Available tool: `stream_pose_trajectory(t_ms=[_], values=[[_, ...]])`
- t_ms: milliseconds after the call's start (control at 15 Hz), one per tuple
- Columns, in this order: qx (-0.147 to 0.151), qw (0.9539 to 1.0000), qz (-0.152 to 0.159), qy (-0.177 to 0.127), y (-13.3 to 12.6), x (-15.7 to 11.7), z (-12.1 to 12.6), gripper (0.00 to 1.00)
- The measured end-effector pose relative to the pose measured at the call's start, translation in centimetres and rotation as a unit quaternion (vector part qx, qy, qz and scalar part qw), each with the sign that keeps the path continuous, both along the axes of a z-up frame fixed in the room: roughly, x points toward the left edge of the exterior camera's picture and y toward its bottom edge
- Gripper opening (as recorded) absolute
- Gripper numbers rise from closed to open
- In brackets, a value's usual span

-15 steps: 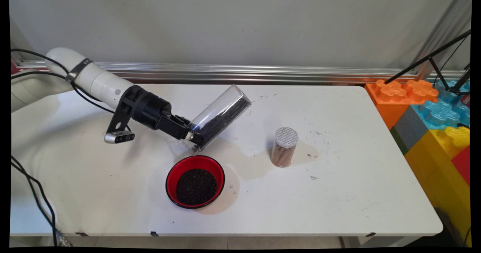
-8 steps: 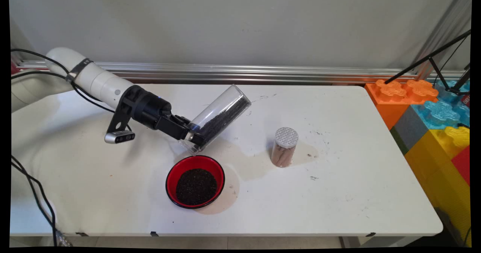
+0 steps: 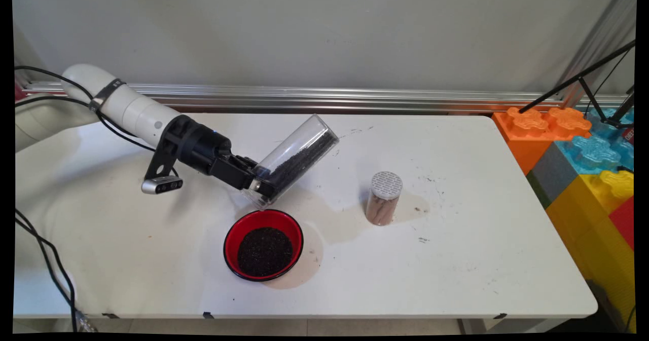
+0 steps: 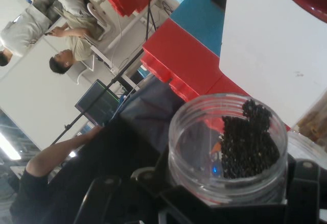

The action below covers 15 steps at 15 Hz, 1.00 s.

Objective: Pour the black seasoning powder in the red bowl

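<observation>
1. My tool is clenched on a clear plastic jar, gripping it near its mouth end.
2. The jar is tilted, closed base up toward the wall, mouth down just above the far rim of the red bowl.
3. Change over the last second: none visible. Arm, jar and bowl sit as they did in both earlier main-view frames. The dark granules lie along the jar's lower wall, and I see none falling.
4. The red bowl stands on the tabletop and already holds a bed of the same dark granules.
5. A small jar with a perforated lid stands well apart to the right, holding something brown.
6. Hidden or unclear:
   - The main view hides the jar's mouth behind my tool.
   - The hand view shows granules heaped at the mouth; whether a lid is fitted I probably cannot judge.
   - That view cuts the bowl to a sliver at its top corner.
</observation>
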State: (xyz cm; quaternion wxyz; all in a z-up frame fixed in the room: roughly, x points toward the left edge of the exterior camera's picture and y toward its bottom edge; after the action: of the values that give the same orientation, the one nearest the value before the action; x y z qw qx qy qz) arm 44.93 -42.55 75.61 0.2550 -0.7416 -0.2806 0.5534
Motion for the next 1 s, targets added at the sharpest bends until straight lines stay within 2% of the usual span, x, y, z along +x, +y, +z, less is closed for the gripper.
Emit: stream_pose_trajectory(t_ms=[1000], values=[[-0.014,0.9999,-0.007,0.000,0.27,-0.10,0.00,0.00]])
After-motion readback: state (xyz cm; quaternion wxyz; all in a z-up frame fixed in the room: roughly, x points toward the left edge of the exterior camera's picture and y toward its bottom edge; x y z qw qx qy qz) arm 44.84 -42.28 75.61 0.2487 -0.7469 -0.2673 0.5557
